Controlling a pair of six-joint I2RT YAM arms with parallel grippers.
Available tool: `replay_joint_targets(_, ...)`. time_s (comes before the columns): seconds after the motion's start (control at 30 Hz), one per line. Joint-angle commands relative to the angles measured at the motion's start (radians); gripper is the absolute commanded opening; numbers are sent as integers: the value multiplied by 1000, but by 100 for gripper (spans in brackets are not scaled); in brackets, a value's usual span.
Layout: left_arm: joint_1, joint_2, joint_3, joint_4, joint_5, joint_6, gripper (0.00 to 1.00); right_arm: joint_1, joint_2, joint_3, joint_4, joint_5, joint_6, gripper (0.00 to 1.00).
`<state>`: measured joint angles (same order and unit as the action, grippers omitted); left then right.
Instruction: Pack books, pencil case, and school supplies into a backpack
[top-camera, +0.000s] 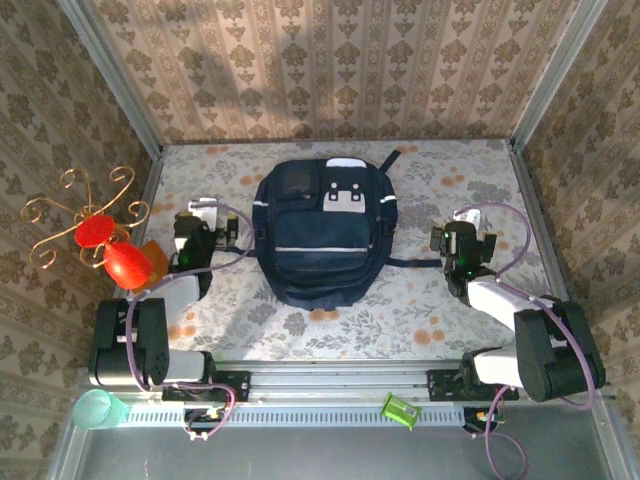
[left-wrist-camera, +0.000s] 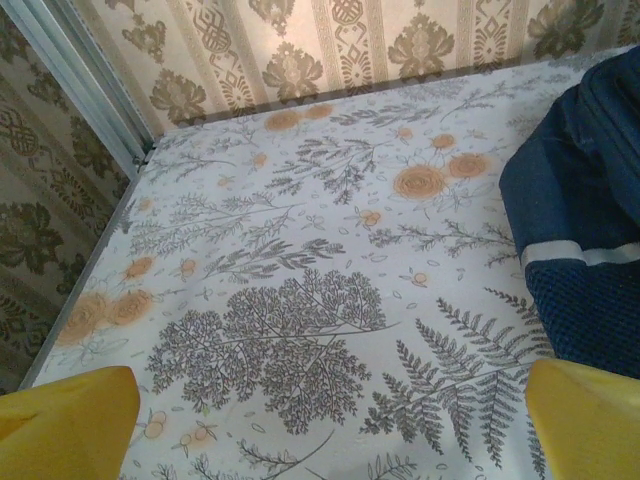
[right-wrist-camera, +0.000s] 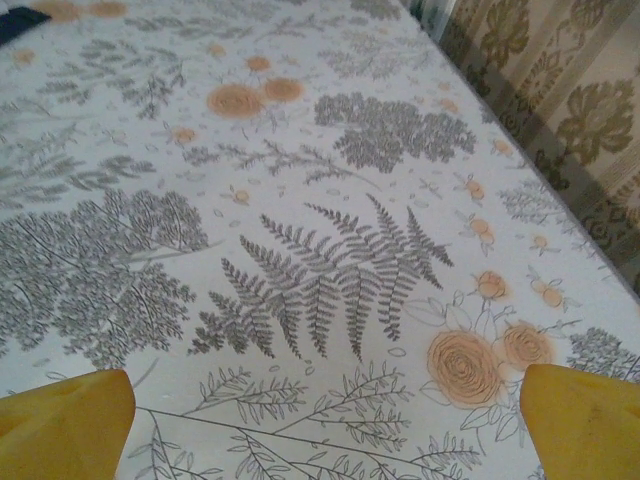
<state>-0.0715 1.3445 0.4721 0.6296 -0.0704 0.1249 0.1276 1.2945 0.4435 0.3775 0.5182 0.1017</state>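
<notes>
Top view, backpack: the backpack (top-camera: 325, 235) lies flat in the middle of the bench (top-camera: 420, 310), front pockets up, with its grey-white patches toward the far wall. A strap (top-camera: 410, 262) trails out from its right side.
Top view, left side: my left pincer (top-camera: 203, 212) sits just left of the backpack, near its upper corner but apart from it. It is released and grasps nothing.
Top view, right side: my right pincer (top-camera: 468, 222) sits to the right of the backpack, past the end of the trailing strap. It is also released and empty.
Top view, other things: a red ornament (top-camera: 100, 240) with gold curls stands farther left of the backpack than my left pincer. A teal cup (top-camera: 95, 408) and a small green thing (top-camera: 400, 410) sit nearer than the backpack, by my bases.
Left wrist view, pincer: my yellow fingers (left-wrist-camera: 65, 420) stand in the two lower corners, spread wide, with flowered bench cloth between them.
Left wrist view, backpack: the backpack (left-wrist-camera: 590, 200) rises at the right edge, a pale stripe (left-wrist-camera: 580, 253) across its navy fabric, close beside my right-hand finger.
Right wrist view, pincer: my yellow fingers (right-wrist-camera: 65, 425) are spread wide, with nothing but fern-printed cloth between them.
Right wrist view, backpack: a dark navy sliver of the backpack (right-wrist-camera: 18, 20) shows at the top left corner, well apart from my fingers.
</notes>
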Motion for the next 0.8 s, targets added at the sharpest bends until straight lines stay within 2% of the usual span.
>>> replay_joint_targets(0.0,17,-31,10,-19,77,6,99,-11,15,-4,147,-66,-34,100)
replay_joint_targets(0.2,29,-1,-6,-34,156,0,99,-17,13,-51,270,-133,-48,100)
replay_joint_targets(0.27,29,47,-43,73,170,0,98,-19,15,-74,327,-146,-48,100)
replay_joint_targets(0.33,29,123,-105,253,171,6,99,-23,18,-91,375,-154,-49,100)
replay_joint_targets(0.37,31,141,-124,299,153,-6,99,-25,20,-98,397,-156,-49,100)
replay_joint_targets(0.43,47,192,-138,370,188,-9,99,-33,45,-126,486,-170,-48,100)
replay_joint_targets(0.57,66,208,-104,324,225,-19,100,-47,158,-148,629,-189,-47,100)
replay_joint_targets(0.77,81,208,-90,302,239,-40,100,-50,197,-35,451,-231,-57,100)
